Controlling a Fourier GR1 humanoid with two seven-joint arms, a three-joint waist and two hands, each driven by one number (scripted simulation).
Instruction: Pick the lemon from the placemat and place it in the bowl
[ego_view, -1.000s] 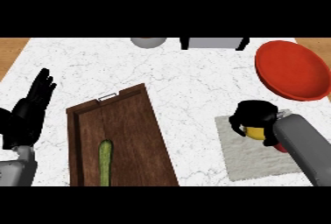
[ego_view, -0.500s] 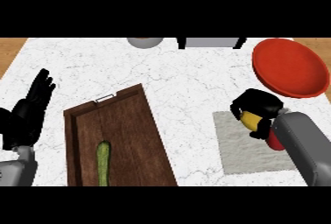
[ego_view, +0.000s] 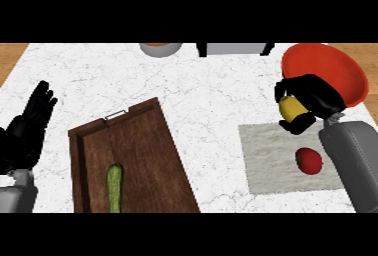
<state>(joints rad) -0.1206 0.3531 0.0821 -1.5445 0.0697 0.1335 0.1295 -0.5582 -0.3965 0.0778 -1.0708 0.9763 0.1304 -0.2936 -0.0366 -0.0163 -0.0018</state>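
Note:
My right hand is curled round the yellow lemon, which shows between its fingers and thumb. It hangs over the near-left rim of the red bowl, just beyond the far edge of the pale grey placemat. A red round fruit lies on the placemat beside my right forearm. At the left edge of the counter my left hand rests open with fingers up.
A dark wooden tray lies at centre left with a green cucumber on it. A grey cup and a grey-and-black object stand at the counter's far edge.
My right hand has carried the lemon up off the placemat and away toward the red bowl, uncovering the red fruit on the mat. My left hand has stayed still.

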